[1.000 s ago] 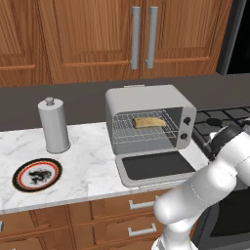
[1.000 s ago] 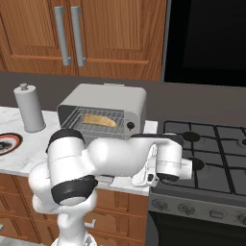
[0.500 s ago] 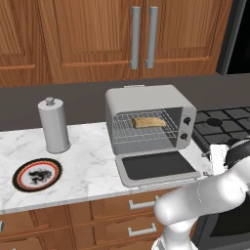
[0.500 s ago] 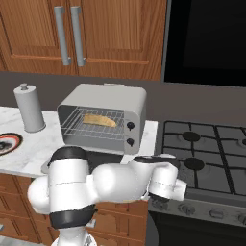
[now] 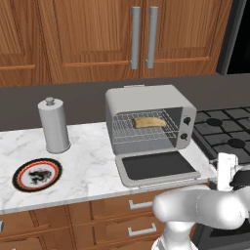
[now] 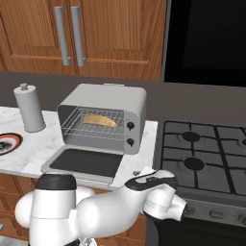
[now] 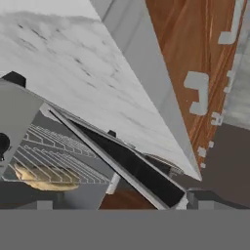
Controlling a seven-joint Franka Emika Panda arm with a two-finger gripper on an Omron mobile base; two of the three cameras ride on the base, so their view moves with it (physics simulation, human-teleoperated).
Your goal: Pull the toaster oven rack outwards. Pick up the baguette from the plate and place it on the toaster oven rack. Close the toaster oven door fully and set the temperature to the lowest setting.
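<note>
Already the baguette (image 5: 149, 122) lies on the toaster oven rack (image 5: 144, 132).

Lighting: even, bright, flat rendered light; no clear source.
Shadows: faint, soft.
Glare: hardly any.
Sharpness: base views fairly crisp; hand view coarse, blocky, steeply tilted.
</note>
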